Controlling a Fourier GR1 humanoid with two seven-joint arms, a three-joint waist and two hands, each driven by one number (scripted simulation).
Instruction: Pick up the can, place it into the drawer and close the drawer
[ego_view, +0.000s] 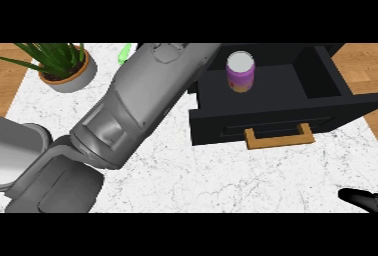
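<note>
While my left arm (140, 105) crosses the upper left with its hand hidden, so I cannot tell its grip, the drawer (273, 122) at upper right stays open; shoving its handle (279, 136) hard may topple the upright can (241, 72) inside; right hand (362, 199), lower right, unreadable

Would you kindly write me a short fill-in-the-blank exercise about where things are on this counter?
1. The can stands upright inside the open ____.
2. The drawer's handle is coloured ____.
3. The potted plant sits at the counter's far ____ corner.
4. The can's lower part is orange and its upper part is ____.

Missing words: drawer; orange-brown; left; purple
</note>
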